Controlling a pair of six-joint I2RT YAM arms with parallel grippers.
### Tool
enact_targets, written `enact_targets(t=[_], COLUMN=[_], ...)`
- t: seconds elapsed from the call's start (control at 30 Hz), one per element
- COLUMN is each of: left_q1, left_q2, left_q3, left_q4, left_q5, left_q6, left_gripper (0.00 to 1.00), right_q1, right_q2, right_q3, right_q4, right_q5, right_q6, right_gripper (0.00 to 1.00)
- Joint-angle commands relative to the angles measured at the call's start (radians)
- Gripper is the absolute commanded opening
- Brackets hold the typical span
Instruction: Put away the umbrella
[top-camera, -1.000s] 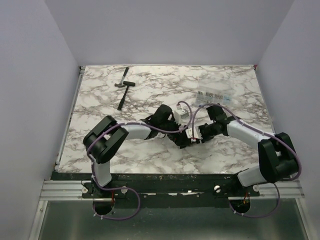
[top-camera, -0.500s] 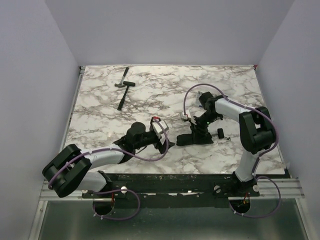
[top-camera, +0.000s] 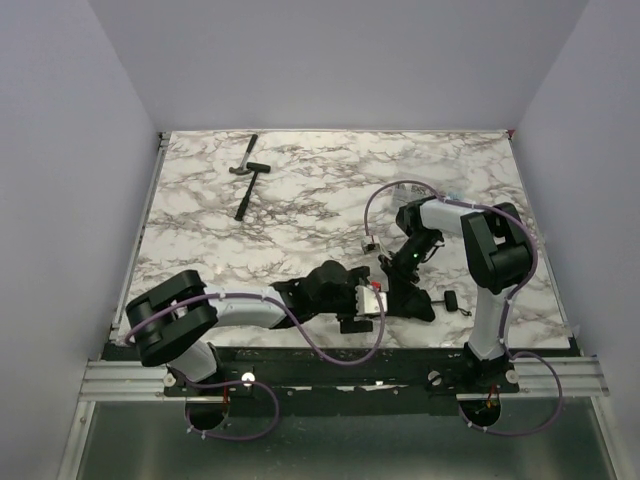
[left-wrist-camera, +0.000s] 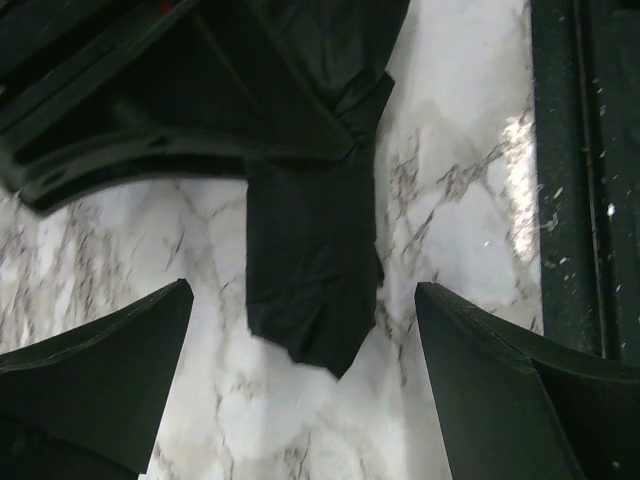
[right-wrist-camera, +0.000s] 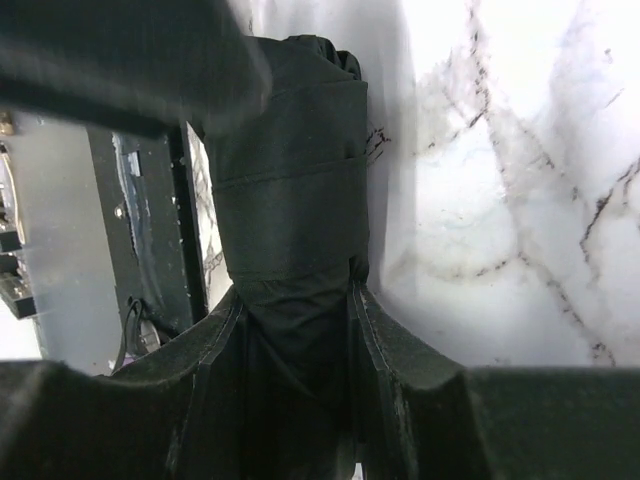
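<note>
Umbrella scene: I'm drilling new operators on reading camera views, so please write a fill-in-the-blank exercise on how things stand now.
1. The right pincer is ___ on the black fabric of the umbrella.
2. The left pincer is ___, with a flap of the umbrella in its gap.
3. The hammer lies at the far ___ of the table, away from both arms.

Missing words: shut; open; left.

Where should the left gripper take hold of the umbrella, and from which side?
Probably the loose flap trailing off the umbrella, taken at a low slant from the left. It lies on the marble squarely between the fingers of the open left gripper, and looks narrow enough to pinch across. The right gripper holds the bundled canopy.
</note>
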Motion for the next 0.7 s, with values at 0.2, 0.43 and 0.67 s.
enact_targets(t=[0.2,0.43,0.67], left_q1=[-0.11,-0.087,0.008], left_q2=[0.23,0.335,0.405], left_q3=[0.175,0.204,0.189], left_q4=[-0.102,-0.199,-0.257], left_q5=[-0.071,-0.097,0.106], left_q6=[-0.001,-0.064,-0.202], left_gripper=[0.78,0.31,0.23], right_q1=[0.01,0.01,-0.101], right_q2=[0.059,-0.002,-0.244], right_q3=[-0.094,-0.089,0.048], right_q4=[0.212,0.23,0.196], right_q5=[0.249,0.216,0.065], right_q6=[0.001,0.013,0.015], right_gripper=[0.14,0.28,0.75])
